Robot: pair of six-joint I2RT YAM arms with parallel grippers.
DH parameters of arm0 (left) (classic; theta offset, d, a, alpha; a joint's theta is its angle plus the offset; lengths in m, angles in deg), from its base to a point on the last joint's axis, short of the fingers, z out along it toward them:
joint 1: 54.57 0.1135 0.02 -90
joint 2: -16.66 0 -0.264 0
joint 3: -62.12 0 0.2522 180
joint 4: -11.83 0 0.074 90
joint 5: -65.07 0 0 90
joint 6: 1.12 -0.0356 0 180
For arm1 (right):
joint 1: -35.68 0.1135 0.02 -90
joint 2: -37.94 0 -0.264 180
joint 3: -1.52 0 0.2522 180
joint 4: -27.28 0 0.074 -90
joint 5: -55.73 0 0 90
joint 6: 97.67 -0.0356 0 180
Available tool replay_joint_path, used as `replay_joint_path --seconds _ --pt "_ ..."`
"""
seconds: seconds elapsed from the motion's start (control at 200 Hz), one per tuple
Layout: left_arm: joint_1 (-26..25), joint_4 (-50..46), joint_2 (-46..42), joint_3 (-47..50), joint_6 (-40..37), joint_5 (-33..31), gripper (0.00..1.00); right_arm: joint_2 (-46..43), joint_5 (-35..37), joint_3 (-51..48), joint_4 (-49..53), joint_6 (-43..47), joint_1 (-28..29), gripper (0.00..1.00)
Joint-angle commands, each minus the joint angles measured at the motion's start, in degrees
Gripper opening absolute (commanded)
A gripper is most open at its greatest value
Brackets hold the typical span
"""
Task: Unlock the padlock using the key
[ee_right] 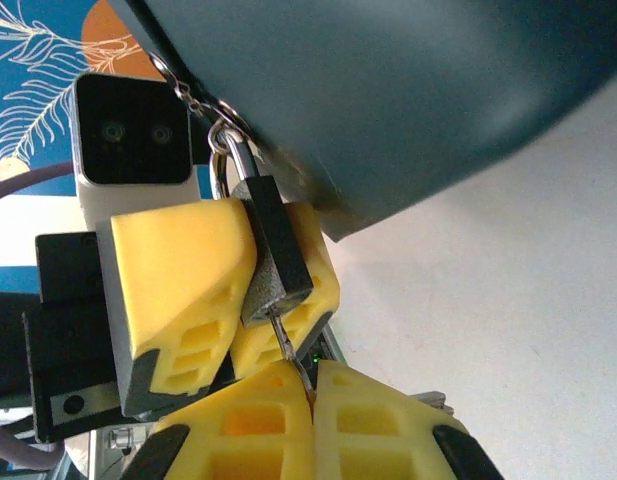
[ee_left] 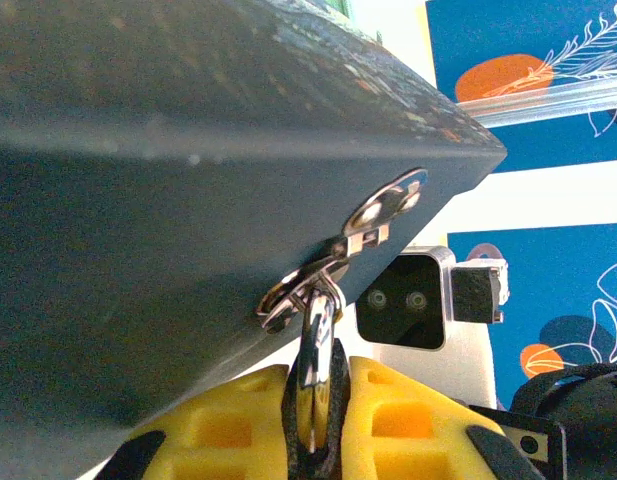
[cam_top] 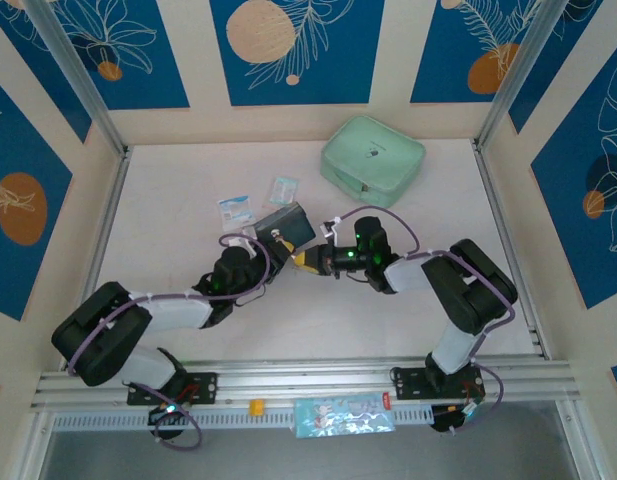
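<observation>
Right wrist view, close up: the right gripper [ee_right: 310, 385] has its yellow fingers pinched tight on the thin silvery metal key [ee_right: 285, 340]. The key's shaft runs up and slightly left to the lower end of the small dark-bodied padlock [ee_right: 273, 250] and touches it there. The padlock hangs tilted, and its silvery U-shaped shackle passes through a metal ring on the dark blue tin box [ee_right: 408, 90] above it. The left gripper [ee_right: 248, 290] is clamped on the padlock's body, one yellow finger on each side.

In the left wrist view, the shackle rises from between that gripper's own yellow fingers into the ring of a silvery hasp [ee_left: 388, 210] on the box's lower edge.

From the top external view, the two grippers meet tip to tip near the middle of the white table [cam_top: 188, 180], on the near side of the tin box. The left arm reaches in from the left, the right arm from the right. A mint-green zipped pouch [cam_top: 373, 158] lies at the far right, well apart. Two small blue-and-white flat packets [cam_top: 233, 210] lie just to the far left of the box.
</observation>
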Motion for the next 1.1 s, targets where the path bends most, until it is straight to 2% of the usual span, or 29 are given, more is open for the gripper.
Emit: replay_joint_path --seconds 0.0,0.135,0.34,0.66,0.86,1.095 --pt "-3.9 6.09 -0.34 -2.56 0.65 16.24 0.0 2.46 13.65 4.27 -3.33 -3.41 -0.51 0.0" --pt "-3.92 8.5 1.17 -2.13 1.65 15.87 0.0 3.03 17.9 3.55 -4.82 -7.97 0.8 0.0" --pt "-3.95 11.97 3.71 -2.66 3.26 17.12 0.0 4.6 22.59 4.18 -4.95 -8.76 1.06 0.0" --pt "-3.53 7.34 0.58 -2.63 0.02 16.21 0.0 6.07 20.29 4.61 -8.05 -12.2 0.03 0.0" --pt "-1.88 16.35 4.03 -1.69 0.6 18.62 0.0 5.63 15.16 4.18 -9.97 -16.81 -1.97 0.0" --pt "-1.11 32.61 11.51 -2.12 3.34 23.33 0.0 7.01 9.44 4.97 -15.56 -33.57 -2.9 0.0"
